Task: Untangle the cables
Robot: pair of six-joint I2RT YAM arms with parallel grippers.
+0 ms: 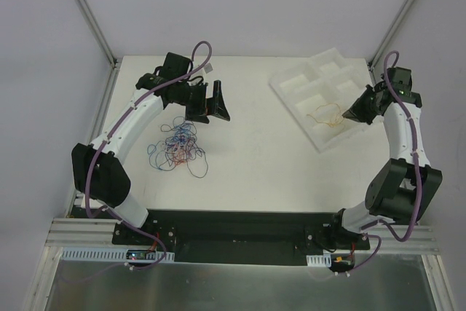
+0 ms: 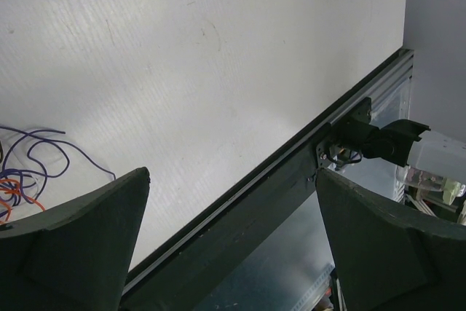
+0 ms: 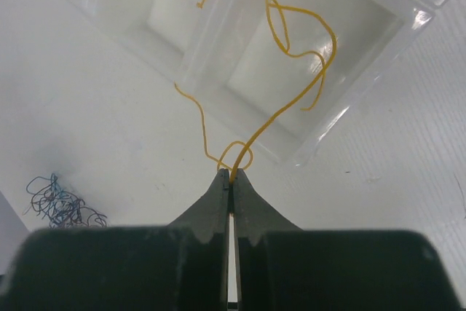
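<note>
White table — tangled cables, divided tray, pale grey walls around.

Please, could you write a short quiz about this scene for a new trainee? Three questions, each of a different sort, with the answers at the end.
1. True or false: the left end effector is holding a cable.
2. What colour is the pinched cable in the right end effector? A) blue B) yellow C) black
3. Fill in: the tangle of cables lies on the table nearer to the ___ arm.
Key: 1 false, it is open and empty; 2 B; 3 left.
</note>
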